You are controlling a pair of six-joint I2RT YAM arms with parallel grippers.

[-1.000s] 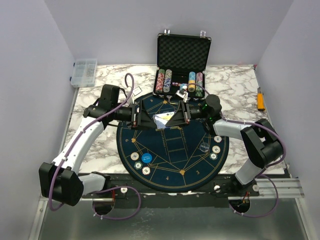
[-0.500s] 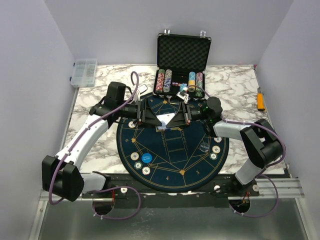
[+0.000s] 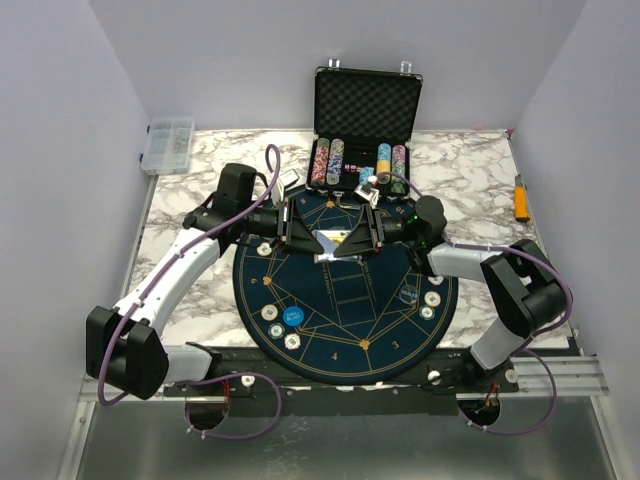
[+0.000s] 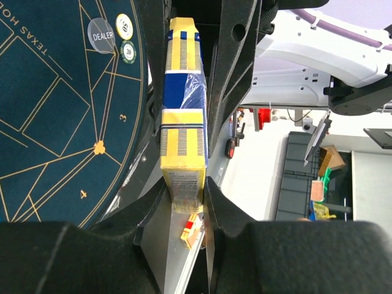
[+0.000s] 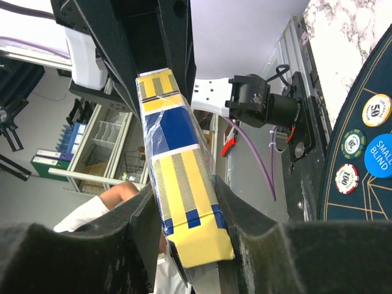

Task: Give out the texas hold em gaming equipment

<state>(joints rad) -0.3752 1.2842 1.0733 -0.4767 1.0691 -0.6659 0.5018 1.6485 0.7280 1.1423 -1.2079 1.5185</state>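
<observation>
A yellow-and-blue pack of playing cards [image 3: 333,243], wrapped in clear film, hangs above the far part of the dark-blue mat [image 3: 345,330] between both grippers. My left gripper [image 4: 185,190] is shut on one end of the pack [image 4: 184,122]. The other end [image 5: 184,184] lies between the fingers of my right gripper [image 5: 184,205]; one pad touches it, and contact on the other side is unclear. On the mat lie a clear dealer disc [image 4: 102,35], cream chips [image 4: 124,26] and a blue disc [image 5: 378,156].
An open black case [image 3: 367,105] with rows of chips stands at the back, just behind the grippers. A clear compartment box [image 3: 168,145] sits at the back left. An orange tool [image 3: 521,198] lies at the right edge of the marble table.
My left arm moved right, up to the pack, and its fingers shut on it. The right arm stayed in place with the pack between its fingers.
</observation>
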